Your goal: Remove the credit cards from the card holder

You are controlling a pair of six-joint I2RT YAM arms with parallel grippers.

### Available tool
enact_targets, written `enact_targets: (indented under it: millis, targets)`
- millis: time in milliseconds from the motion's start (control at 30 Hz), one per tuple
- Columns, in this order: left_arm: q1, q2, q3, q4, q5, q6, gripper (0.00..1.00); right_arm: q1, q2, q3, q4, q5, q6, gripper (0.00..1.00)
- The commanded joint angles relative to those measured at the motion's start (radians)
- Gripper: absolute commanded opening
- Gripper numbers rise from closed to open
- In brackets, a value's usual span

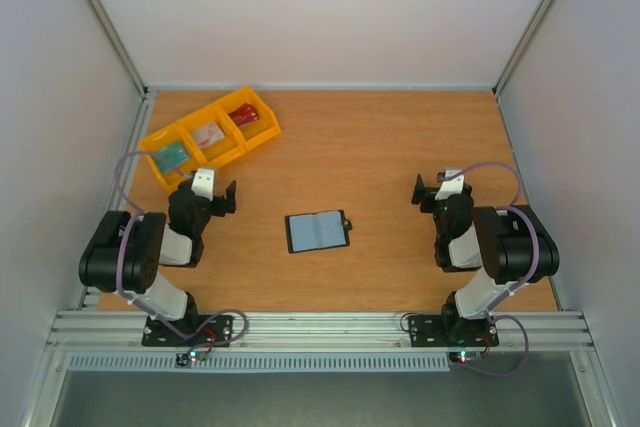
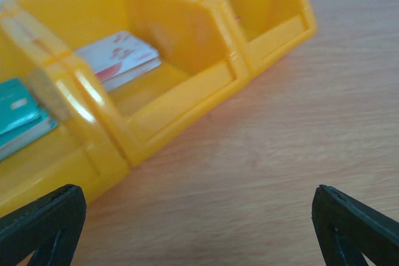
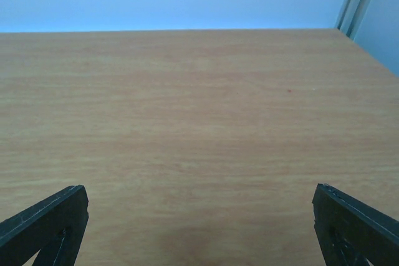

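Where pale walls (image 1: 300, 7) close in, wood table (image 1: 380, 147) holds card holder (image 1: 318, 231).

A wood-grain table (image 1: 400, 147) was seen. The card holder (image 1: 318, 231) was laid open and flat near its middle, grey-blue lining upward. Three yellow bins (image 1: 270, 129) were set in a row toward the far-left corner, well apart from it

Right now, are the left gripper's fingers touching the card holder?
Apart. The top view shows bare table between the left gripper and the card holder.
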Motion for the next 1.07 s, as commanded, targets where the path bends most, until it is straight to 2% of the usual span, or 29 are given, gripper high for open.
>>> enact_targets:
  millis: [0, 67, 133, 200, 267, 533, 1033]
  targets:
    - [0.002, -0.023, 0.027, 0.144, 0.125, 0.04, 1.0, 0.005, -0.001, 0.029, 0.072, -0.015, -0.018, 0.99]
    - [0.002, -0.013, 0.068, 0.097, 0.08, 0.024, 0.99, 0.006, -0.023, 0.068, -0.024, -0.011, -0.018, 0.98]
    - [0.002, -0.039, 0.132, -0.073, 0.041, 0.012, 0.99, 0.005, -0.041, 0.127, -0.154, -0.009, -0.017, 0.98]
    - [0.002, -0.016, 0.158, -0.091, 0.0, -0.006, 0.99, 0.005, -0.047, 0.188, -0.299, 0.001, -0.013, 0.99]
    - [0.003, -0.025, 0.157, -0.102, 0.002, -0.011, 0.99, -0.01, -0.05, 0.216, -0.356, -0.005, 0.007, 0.99]
    - [0.004, -0.018, 0.177, -0.132, -0.07, -0.034, 0.99, -0.014, -0.051, 0.226, -0.376, 0.011, 0.019, 0.98]
    - [0.004, -0.017, 0.178, -0.132, -0.071, -0.038, 0.99, -0.014, -0.051, 0.227, -0.378, 0.01, 0.019, 0.99]
